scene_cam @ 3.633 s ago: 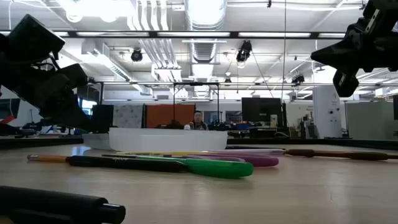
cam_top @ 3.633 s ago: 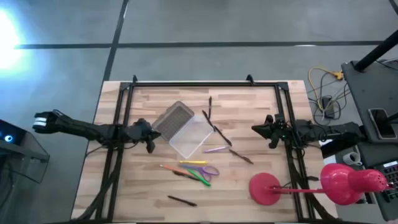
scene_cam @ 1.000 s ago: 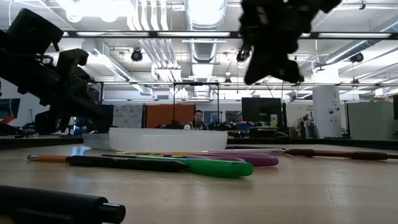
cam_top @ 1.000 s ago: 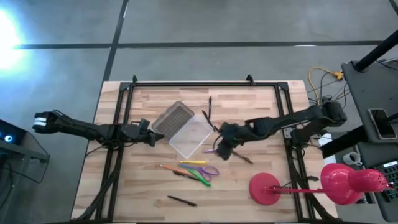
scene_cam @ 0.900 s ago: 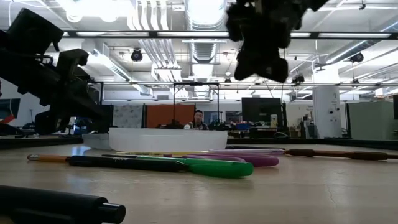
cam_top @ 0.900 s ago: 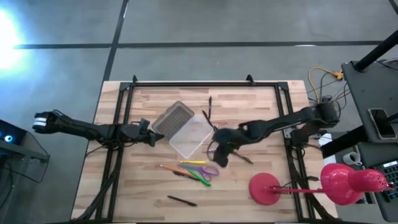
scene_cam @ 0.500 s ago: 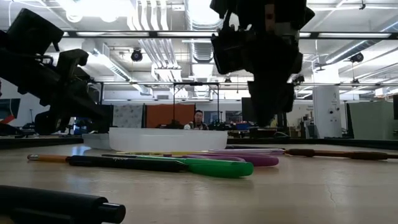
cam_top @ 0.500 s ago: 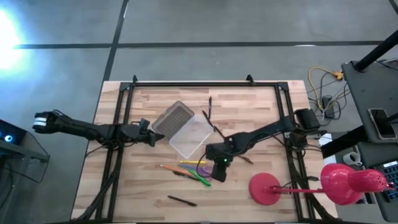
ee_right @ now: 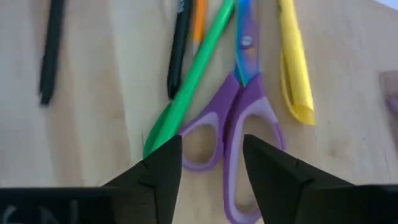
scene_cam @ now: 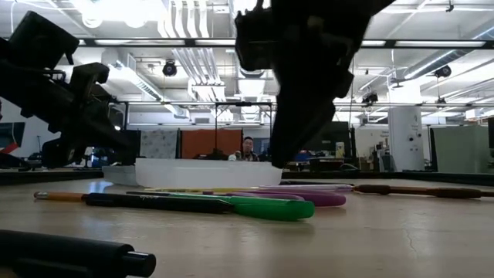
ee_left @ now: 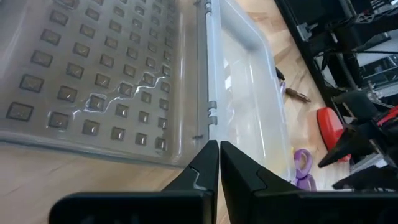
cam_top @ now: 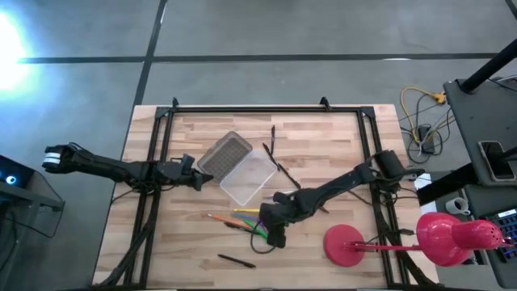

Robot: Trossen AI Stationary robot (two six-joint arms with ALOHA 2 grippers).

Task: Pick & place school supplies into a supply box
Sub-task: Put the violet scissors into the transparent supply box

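Observation:
The clear supply box (cam_top: 250,178) lies open on the table, its ribbed lid (cam_top: 224,155) folded out flat to its far left. My right gripper (ee_right: 211,158) is open and points down just over the purple-handled scissors (ee_right: 239,118), one finger on either side of the handle loops. Beside the scissors lie a green marker (ee_right: 193,81), a yellow marker (ee_right: 292,62), a black pen (ee_right: 179,50) and an orange pencil (cam_top: 216,217). My left gripper (cam_top: 196,179) is shut and stands by the lid's near-left corner, its tips (ee_left: 217,165) pointing at the hinge.
A lone black pen (cam_top: 236,260) lies near the front edge. Brown and dark pens (cam_top: 287,174) lie right of the box, with one (cam_top: 272,139) behind it. A red lamp with a round base (cam_top: 347,245) stands at the near right.
My right gripper has swept from beside the box's right side toward the table's near left and come down over the scissors and markers. The supplies and the box lie as before.

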